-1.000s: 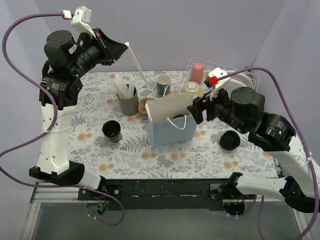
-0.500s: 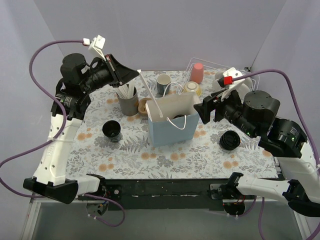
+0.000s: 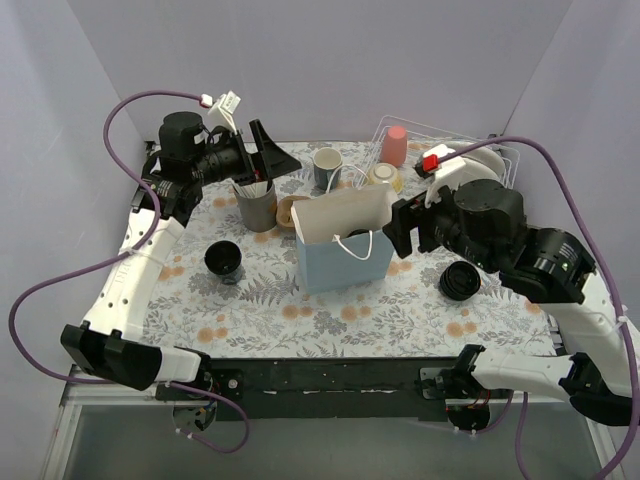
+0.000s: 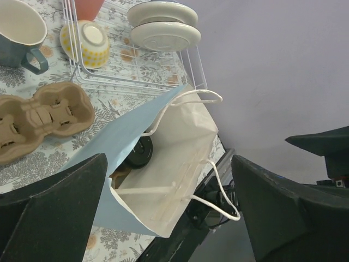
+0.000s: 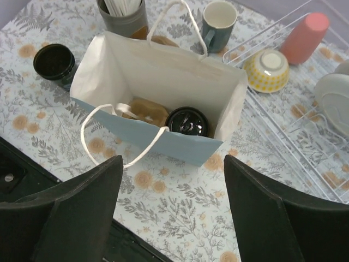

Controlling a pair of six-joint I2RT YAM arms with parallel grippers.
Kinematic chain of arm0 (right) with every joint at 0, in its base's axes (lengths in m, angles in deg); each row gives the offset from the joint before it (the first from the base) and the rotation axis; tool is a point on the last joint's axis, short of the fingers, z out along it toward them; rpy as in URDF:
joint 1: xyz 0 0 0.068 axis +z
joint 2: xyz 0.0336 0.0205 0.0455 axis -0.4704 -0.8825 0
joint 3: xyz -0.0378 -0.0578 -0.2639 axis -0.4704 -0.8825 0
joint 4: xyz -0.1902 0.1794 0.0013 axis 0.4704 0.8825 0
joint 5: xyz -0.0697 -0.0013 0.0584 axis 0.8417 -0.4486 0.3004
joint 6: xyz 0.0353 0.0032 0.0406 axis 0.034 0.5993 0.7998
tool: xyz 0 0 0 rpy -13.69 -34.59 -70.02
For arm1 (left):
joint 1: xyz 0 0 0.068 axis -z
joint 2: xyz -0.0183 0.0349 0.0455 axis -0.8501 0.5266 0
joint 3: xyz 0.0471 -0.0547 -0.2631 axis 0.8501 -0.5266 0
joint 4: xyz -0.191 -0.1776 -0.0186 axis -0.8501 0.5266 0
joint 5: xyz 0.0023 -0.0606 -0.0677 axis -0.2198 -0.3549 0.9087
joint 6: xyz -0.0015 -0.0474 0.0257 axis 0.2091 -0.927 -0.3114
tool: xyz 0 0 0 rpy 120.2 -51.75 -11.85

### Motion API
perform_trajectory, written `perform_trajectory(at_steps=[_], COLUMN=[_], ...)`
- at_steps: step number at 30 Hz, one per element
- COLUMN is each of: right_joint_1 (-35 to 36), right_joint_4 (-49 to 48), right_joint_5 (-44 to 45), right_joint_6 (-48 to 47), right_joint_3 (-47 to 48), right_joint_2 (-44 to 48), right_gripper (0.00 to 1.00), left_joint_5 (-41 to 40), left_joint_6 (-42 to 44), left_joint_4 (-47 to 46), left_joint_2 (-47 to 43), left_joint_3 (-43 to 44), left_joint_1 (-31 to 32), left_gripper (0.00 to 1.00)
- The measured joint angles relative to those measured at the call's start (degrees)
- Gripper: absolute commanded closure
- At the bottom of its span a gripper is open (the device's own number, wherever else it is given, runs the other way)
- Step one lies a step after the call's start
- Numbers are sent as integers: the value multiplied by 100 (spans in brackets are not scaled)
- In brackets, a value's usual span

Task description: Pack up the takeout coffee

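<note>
One takeout coffee, a black lidded cup, stands inside the light blue paper bag beside a brown carrier. Two more black cups stand on the table, one left of the bag and one to its right. My left gripper hovers open behind the bag's left end, above the grey cup of straws, with nothing between its fingers. My right gripper is open and empty just right of the bag's top. The left wrist view looks into the bag at the cup.
A grey cup of white straws and a brown cardboard carrier sit behind the bag. A grey-green mug stands further back. A wire dish rack at the back right holds a yellow bowl, a pink cup and plates.
The left arm swung down and right toward the bag carrying a white straw. Its jaws have now opened and the straw is gone from them. The right gripper shifted slightly.
</note>
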Motion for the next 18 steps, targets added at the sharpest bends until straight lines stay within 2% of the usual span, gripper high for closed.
perform_trajectory(at_steps=[7,11,12,18], right_joint_1=[0,0,0,0], right_joint_4=[369,354,315,57], right_joint_5=[-411,-691,-713,-691], right_joint_6=[750,1174,1283,1670], right_joint_3=[105,101,96,66], right_joint_2=[-315,-216,-168,214], right_gripper=[13,12,7,5], left_joint_5=[411,662,715,898], left_joint_6=[79,-4,-22,-111], left_joint_4=[-142,-407,-470,-787], left_joint_2=[-118,-531,-660,-1331], left_joint_3=[-122,-662,-815,-1388], left_joint_1=[0,0,0,0], left_gripper=[2,2,2,2])
